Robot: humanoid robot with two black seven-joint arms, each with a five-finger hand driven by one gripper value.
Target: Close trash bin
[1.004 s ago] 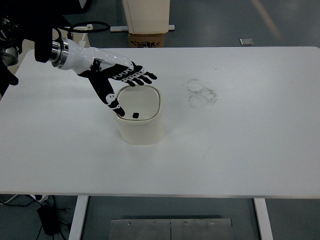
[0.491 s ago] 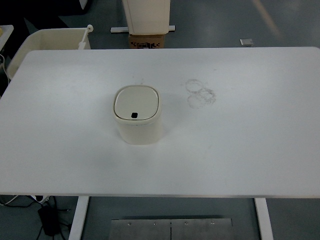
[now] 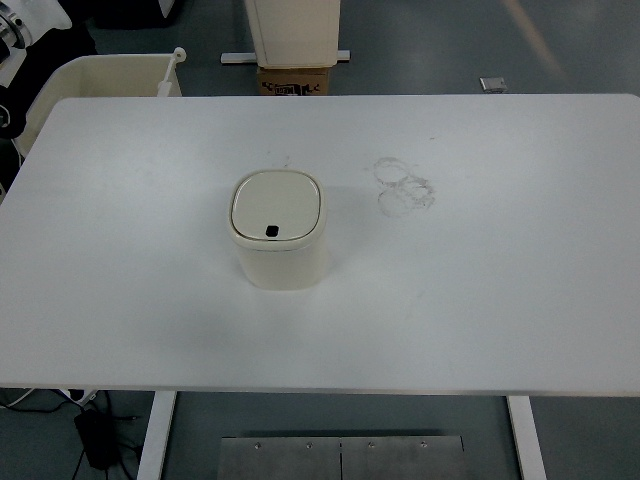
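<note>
On the white table (image 3: 500,300), a bit left of its middle, I see the small cream trash bin (image 3: 280,255) standing upright. Its lid (image 3: 277,205) is down flat on top, so the bin is shut. Near the front edge of the lid there is a little dark spot (image 3: 271,231), maybe a button, but I cannot tell for sure. To the right of the bin and a bit farther back, some faint ring marks (image 3: 403,187) show on the table top, well apart from the bin. Nothing touches the bin. I cannot see either of my robot hands over the table, so I cannot say if the fingers are open or curled, and nothing has hold of the bin. Far back and left of the bin, in the top left corner, a small white and grey bit of something (image 3: 22,25) shows, but it is cut off and I cannot tell what it is. Behind the table, back and left of the bin, a cream plastic tub (image 3: 95,75) sits on the floor. Straight back from the bin, past the far edge of the table, a tall cream bin (image 3: 293,28) stands with a brown cardboard box (image 3: 294,80) in front of it. Below the near edge of the table I see white table legs (image 3: 155,435) and a grey metal plate (image 3: 342,457).
</note>
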